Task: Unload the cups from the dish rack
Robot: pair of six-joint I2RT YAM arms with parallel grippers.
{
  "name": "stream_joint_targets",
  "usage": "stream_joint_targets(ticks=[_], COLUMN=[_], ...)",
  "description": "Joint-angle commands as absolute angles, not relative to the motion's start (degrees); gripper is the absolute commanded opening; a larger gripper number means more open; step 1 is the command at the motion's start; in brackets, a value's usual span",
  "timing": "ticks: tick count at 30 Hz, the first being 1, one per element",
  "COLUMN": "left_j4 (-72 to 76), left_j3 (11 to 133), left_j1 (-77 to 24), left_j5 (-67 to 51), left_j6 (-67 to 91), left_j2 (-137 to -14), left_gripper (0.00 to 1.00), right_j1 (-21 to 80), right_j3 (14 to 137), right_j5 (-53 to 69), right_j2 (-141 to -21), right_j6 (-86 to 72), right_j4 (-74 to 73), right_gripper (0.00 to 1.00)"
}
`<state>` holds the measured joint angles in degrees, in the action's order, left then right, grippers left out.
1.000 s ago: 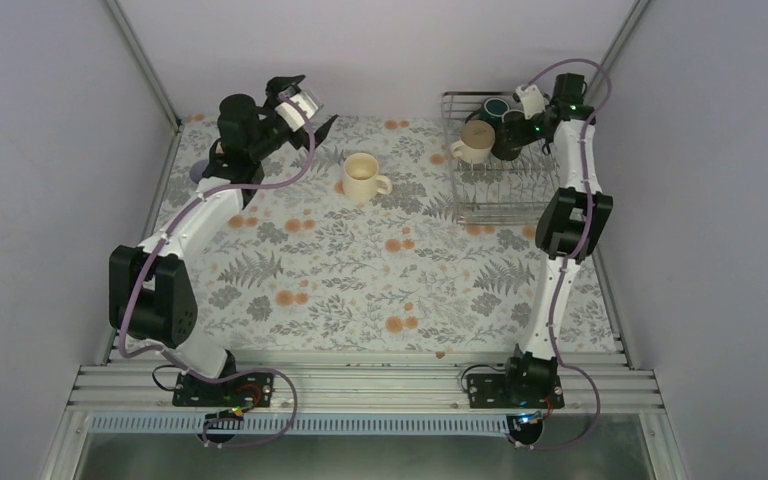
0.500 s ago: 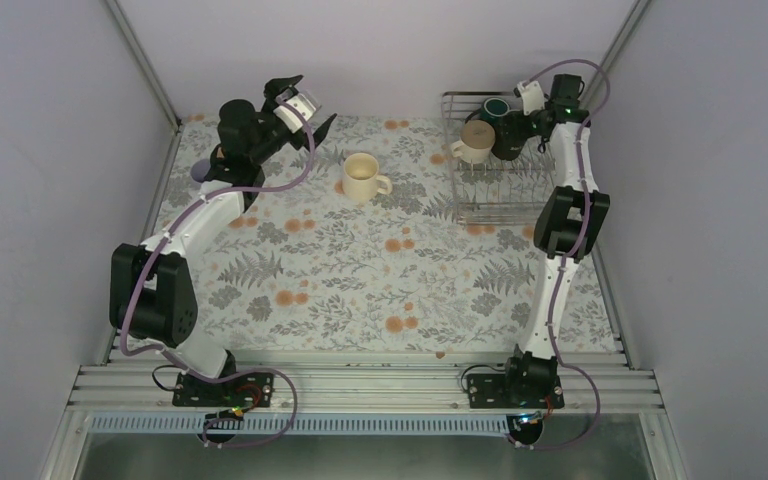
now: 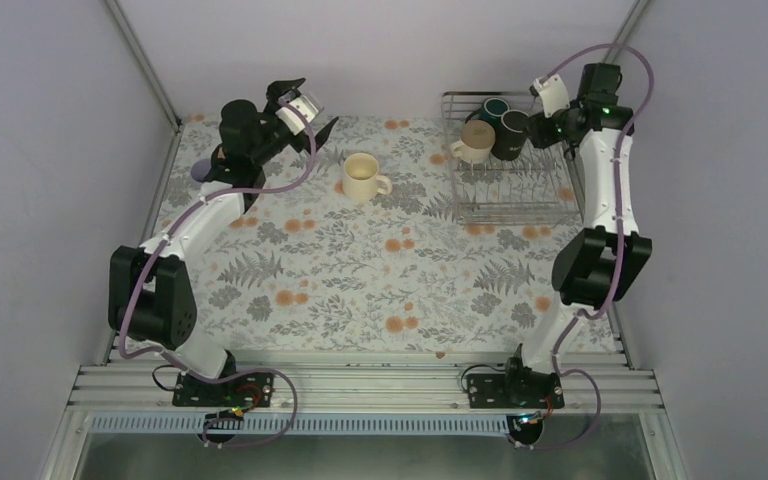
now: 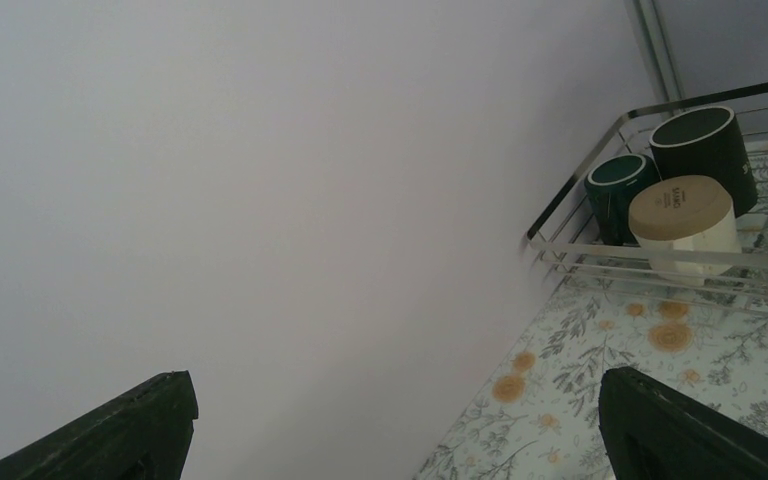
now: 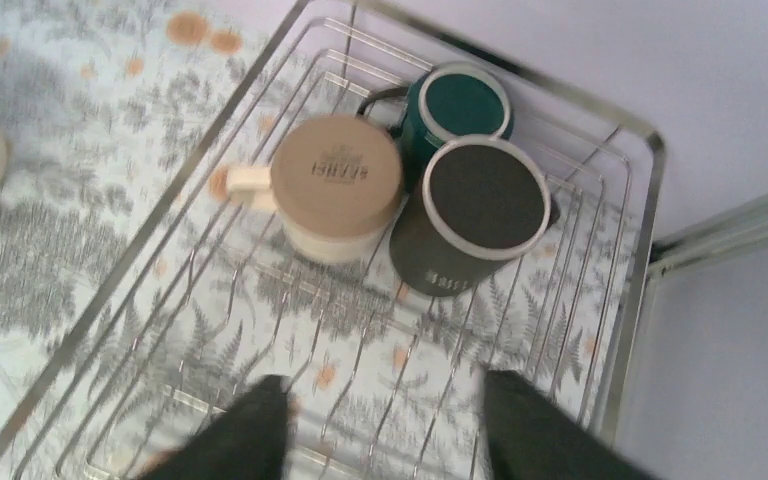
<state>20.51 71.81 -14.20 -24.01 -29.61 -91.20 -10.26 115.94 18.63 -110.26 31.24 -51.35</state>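
left pincer (image 4: pixel 392 380) gaping empty near far-left corner | right pincer (image 5: pixel 385 415) hovering spread above dish rack (image 5: pixel 560 92) | cream mug (image 5: pixel 335 185), green mug (image 5: pixel 457 105), black mug (image 5: pixel 485 200) sitting inverted inside

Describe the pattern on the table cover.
The table cover has grey-green ferns and orange flowers on white, clearest in the top external view.

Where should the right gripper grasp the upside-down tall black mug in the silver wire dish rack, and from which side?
Probably the side wall of the tall black mug, from above on its free right side: base faces up; the cream mug and dark green mug crowd its left.
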Motion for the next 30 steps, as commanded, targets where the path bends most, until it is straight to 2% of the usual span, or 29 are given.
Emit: stream_joint_targets(ticks=[1,2,3,14,20,30], left_j4=[17.7,17.1,16.9,15.6,15.1,11.5], left_j3=[72.1,71.7,71.1,63.5,61.2,58.6], left_j1=[-14.6,-14.6,-14.6,-14.6,-14.6,-14.5], left_j5=[-25.1,-25.2,-25.3,-27.0,-27.1,-27.5], left_j6=[-31.5,-31.9,-32.2,-32.9,-32.8,-34.3], left_j2=[-87.5,-86.9,-86.2,-78.7,-75.1,-70.9], left_gripper=[1.0,1.0,1.0,1.0,1.0,1.0], right_j1=[-10.7,-10.7,-10.8,-9.6,-8.0,-5.6], right_j3=[108.7,106.5,104.2,88.4,84.0,82.7], right_j5=[14.1,13.3,12.8,11.7,8.8,11.6], right_j2=[-108.0,-107.2,-106.6,-103.2,-102.9,-99.5], right_j6=[36.6,37.5,38.2,40.6,41.8,47.4], right_j4=[-60.9,-60.9,-60.7,-57.9,-58.3,-73.6], right_gripper=[0.19,0.06,0.04,0.04,0.04,0.04])
